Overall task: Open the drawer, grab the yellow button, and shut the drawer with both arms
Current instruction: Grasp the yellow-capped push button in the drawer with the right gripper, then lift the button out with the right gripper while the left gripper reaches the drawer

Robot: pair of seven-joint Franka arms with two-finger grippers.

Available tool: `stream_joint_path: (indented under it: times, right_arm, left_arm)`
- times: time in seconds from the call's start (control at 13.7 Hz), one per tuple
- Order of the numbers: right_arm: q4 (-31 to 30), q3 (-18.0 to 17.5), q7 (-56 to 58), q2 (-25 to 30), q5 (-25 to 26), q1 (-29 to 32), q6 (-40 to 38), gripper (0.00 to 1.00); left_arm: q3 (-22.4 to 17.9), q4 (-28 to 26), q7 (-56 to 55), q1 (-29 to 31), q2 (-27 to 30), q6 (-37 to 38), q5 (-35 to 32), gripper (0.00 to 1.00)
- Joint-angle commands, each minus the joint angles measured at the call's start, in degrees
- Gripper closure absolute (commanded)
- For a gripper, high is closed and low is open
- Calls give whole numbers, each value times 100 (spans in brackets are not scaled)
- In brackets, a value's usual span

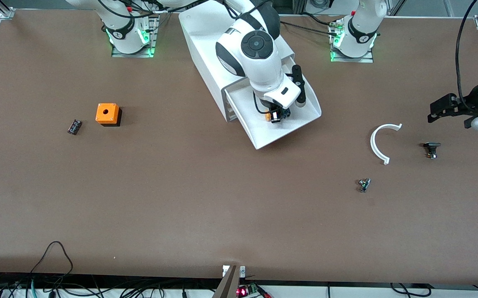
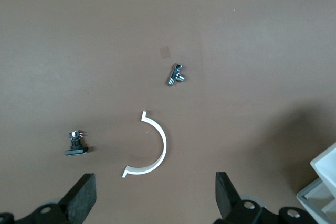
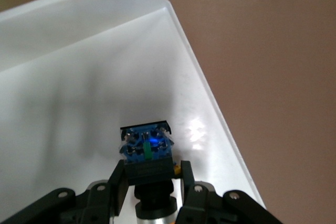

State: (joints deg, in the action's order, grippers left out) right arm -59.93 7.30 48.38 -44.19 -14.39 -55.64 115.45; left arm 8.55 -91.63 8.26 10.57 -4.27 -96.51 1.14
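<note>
Right hand [image 3: 149, 184] lowered, fingers clamped; left hand [image 2: 155, 192] raised, fingers spread, waiting.

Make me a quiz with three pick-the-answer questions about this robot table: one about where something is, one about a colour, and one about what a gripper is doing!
1. Where is the tiny orange-capped push button?
A. on the brown table
B. over the pulled-out white tray drawer
C. on the orange box

2. What colour is the small square box with a hole?
A. green
B. white
C. orange

3. What is the right gripper doing?
A. gripping the button
B. open over bare table
C. holding the white curved strip

Answers:
1 B: the white drawer floor lies under the button.
2 C: its top is bright orange.
3 A: its fingers press the button's sides, while the open left gripper waits over the table by the strip.
</note>
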Motion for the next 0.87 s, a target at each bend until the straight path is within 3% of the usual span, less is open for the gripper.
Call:
stream_joint_path:
  times: [0.0, 0.22, 0.58, 0.8]
  right_arm:
    - [-115, 52, 31, 471, 50, 149, -259, 74]
    - [-185, 61, -48, 911, 103, 535, -769, 74]
    - [-1423, 70, -435, 1633, 436, 1467, -603, 74]
    - [-1994, 70, -618, 1773, 428, 2064, -279, 74]
  left_arm:
    - [234, -127, -630, 16, 14, -279, 97, 0]
    - [488, -687, -1228, -46, -100, -990, 202, 0]
    - [1270, -1926, -3204, -257, -302, -2808, 211, 0]
    - [1386, -2270, -4172, -651, -784, -3767, 211, 0]
